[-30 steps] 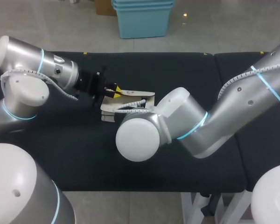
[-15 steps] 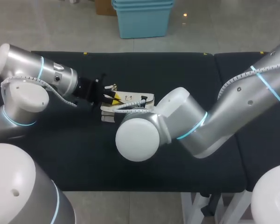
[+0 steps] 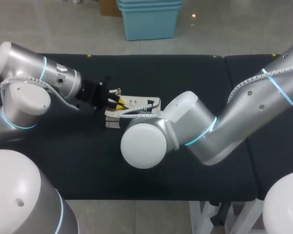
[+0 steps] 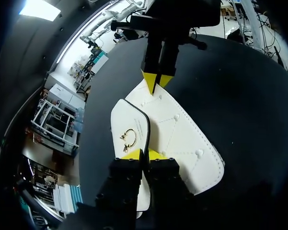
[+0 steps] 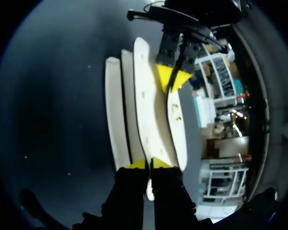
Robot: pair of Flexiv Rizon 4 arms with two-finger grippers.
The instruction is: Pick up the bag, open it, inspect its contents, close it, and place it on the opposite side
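The bag (image 3: pixel 139 101), pale cream, is just left of the frame's centre in the head view, over the black desk (image 3: pixel 185 73) and held between my two arms. I cannot tell whether it rests on the desk or hangs just clear of it. Its flap (image 4: pixel 130 120) has a dark edge and carries a gold ring (image 4: pixel 129 138). The flap lies over the stitched body, which is dotted with small studs.

My left arm (image 3: pixel 36 78) comes in from the left edge of the head view and ends at the bag's left side. In the left wrist view my left jaws are pressed almost together. Their yellow tips (image 4: pixel 132 154) pinch the flap's near edge, one on each face, with the ring just ahead of them. Straight ahead, at the bag's far end, the right tips (image 4: pixel 151 80) bite the opposite edge.

My right arm (image 3: pixel 200 129) comes in from the right edge of the head view. Its big round joint covers the bag's lower right part and hides the right jaws there. In the right wrist view the right jaws are squeezed close too, tips (image 5: pixel 137 164) on either side of one thin layer of the bag. Other pale layers stand just beside that layer. At the far end the left tips (image 5: pixel 169 76) face mine.
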